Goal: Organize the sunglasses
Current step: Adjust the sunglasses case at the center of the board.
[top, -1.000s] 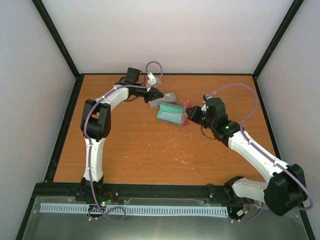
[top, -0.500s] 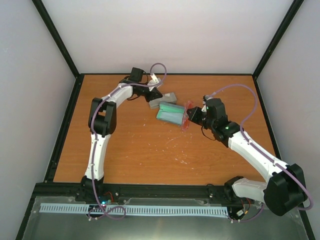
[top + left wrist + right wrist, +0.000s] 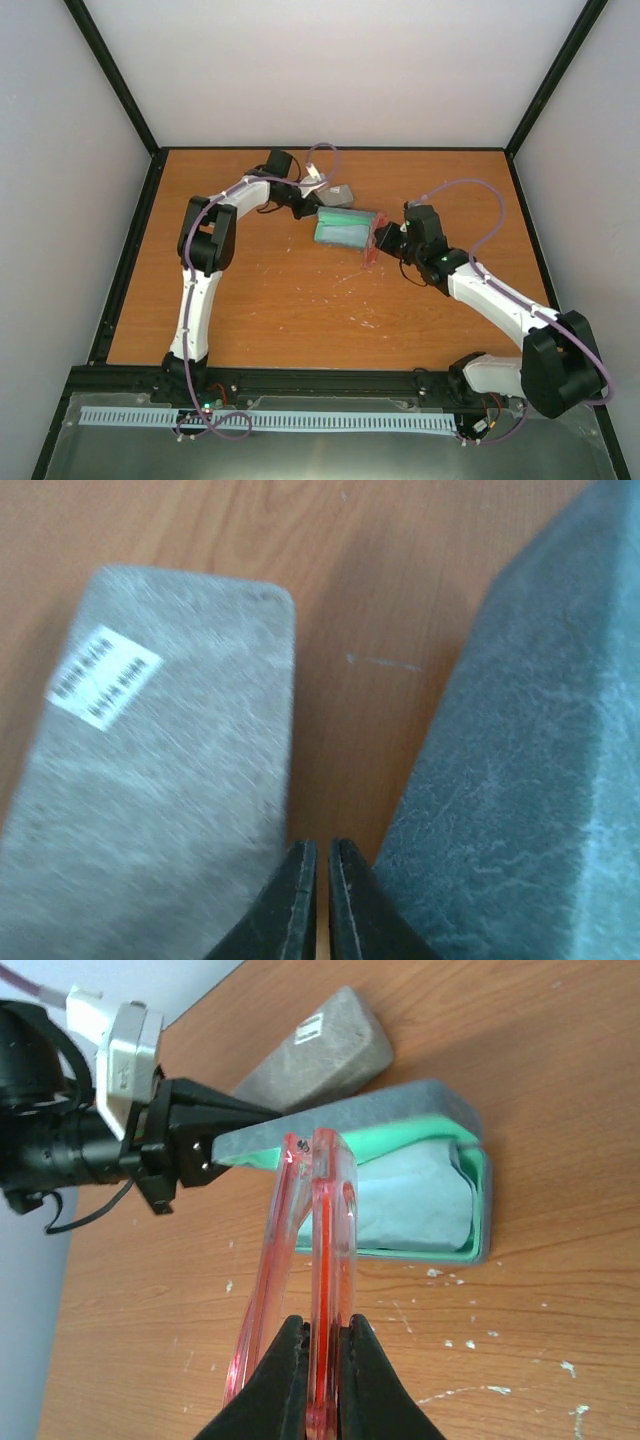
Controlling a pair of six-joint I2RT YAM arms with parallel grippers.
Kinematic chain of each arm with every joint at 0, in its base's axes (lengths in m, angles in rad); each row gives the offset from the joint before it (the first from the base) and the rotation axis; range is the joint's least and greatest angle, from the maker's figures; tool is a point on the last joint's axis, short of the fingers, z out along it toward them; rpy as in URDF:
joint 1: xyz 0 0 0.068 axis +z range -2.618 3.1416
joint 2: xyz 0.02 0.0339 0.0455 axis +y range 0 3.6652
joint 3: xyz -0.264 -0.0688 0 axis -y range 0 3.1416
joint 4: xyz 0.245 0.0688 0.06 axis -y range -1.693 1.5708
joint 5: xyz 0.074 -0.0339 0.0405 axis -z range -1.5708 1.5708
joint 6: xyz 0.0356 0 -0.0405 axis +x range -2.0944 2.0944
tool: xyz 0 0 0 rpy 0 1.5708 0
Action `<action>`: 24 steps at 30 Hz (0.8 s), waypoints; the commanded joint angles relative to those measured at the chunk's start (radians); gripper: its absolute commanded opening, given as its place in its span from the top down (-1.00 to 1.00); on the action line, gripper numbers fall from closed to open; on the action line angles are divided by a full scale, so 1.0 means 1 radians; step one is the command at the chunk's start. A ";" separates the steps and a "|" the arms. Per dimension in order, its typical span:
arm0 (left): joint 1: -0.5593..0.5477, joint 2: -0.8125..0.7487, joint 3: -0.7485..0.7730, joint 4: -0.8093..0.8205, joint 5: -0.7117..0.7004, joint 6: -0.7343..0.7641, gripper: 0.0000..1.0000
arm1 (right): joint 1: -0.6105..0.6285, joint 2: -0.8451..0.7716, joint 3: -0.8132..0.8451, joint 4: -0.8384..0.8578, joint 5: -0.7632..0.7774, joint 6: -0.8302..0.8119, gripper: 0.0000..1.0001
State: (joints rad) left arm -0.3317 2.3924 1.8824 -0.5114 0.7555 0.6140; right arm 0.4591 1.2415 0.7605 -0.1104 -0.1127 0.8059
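Right gripper [image 3: 320, 1328] clamps the sunglasses [image 3: 322, 1220] at 3 o'clock of open case [image 3: 478, 1210]; left gripper [image 3: 318, 848], fingers almost together and empty, sits between it and grey case [image 3: 150, 780] at 12 o'clock.

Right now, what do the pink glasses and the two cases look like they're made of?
The sunglasses look like glossy translucent red-pink plastic; light passes through. The closed case seems matte grey felt-like fabric, mottled and fuzzy. The open case looks similar outside, green-lined.

Right gripper [image 3: 385, 240] pinching sunglasses [image 3: 371, 247] beside open green case [image 3: 343, 228]
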 commanded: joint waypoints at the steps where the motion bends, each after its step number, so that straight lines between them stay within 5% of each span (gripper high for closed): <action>1: -0.007 -0.047 -0.085 -0.037 0.003 0.020 0.84 | -0.007 0.026 -0.044 0.088 0.057 0.045 0.94; 24: -0.036 -0.147 -0.279 0.037 0.056 -0.025 0.87 | -0.011 0.438 0.019 0.477 -0.057 0.156 0.94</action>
State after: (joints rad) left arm -0.3523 2.2841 1.6138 -0.4999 0.7795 0.6041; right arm 0.4583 1.6463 0.7326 0.2665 -0.1539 0.9413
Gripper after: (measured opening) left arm 0.068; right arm 0.039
